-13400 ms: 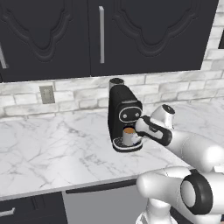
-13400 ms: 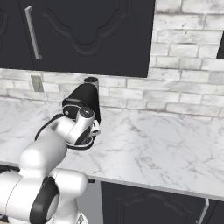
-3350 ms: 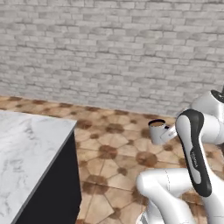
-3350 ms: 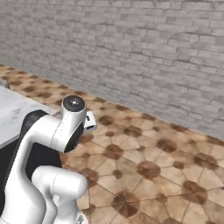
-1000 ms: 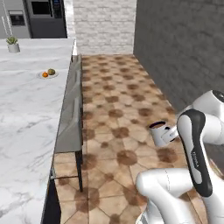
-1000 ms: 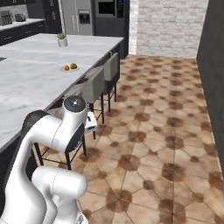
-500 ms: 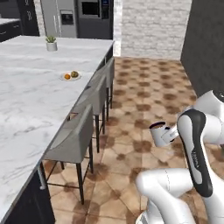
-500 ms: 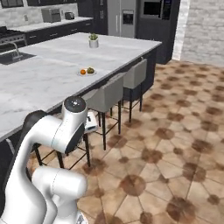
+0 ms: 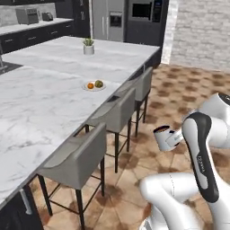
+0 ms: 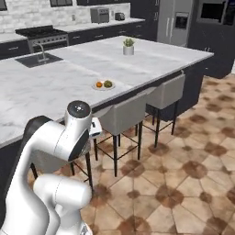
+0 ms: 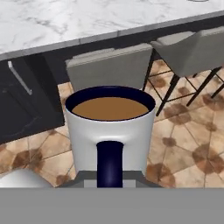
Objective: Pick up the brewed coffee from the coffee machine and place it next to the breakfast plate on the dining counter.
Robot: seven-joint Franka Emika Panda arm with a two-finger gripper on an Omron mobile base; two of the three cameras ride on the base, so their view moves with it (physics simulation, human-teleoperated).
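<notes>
My gripper (image 9: pixel 169 139) is shut on the brewed coffee (image 9: pixel 161 136), a small grey mug held upright above the tiled floor, to the right of the bar stools. In the hand view the mug (image 11: pixel 110 131) sits close up, brown liquid level at its top and its dark handle facing the camera. The breakfast plate (image 9: pixel 94 86), white with an orange fruit and a brownish piece, lies near the stool-side edge of the dining counter (image 9: pixel 40 108). From the right base the plate (image 10: pixel 103 85) lies beyond my arm on the counter (image 10: pixel 55 87). The coffee machine is out of view.
Three grey bar stools (image 9: pixel 117 116) line the island's edge between me and the plate. A white pot with a plant (image 9: pixel 88 46) stands farther along the counter; a dark sink with faucet (image 10: pixel 39 58) is inset at its far side. Open tiled floor (image 10: pixel 183 174) lies right.
The whole picture has shifted as the base turned and drove: the island, stools and plate now lie closer and more central. The mug stays in the shut gripper, held the same way.
</notes>
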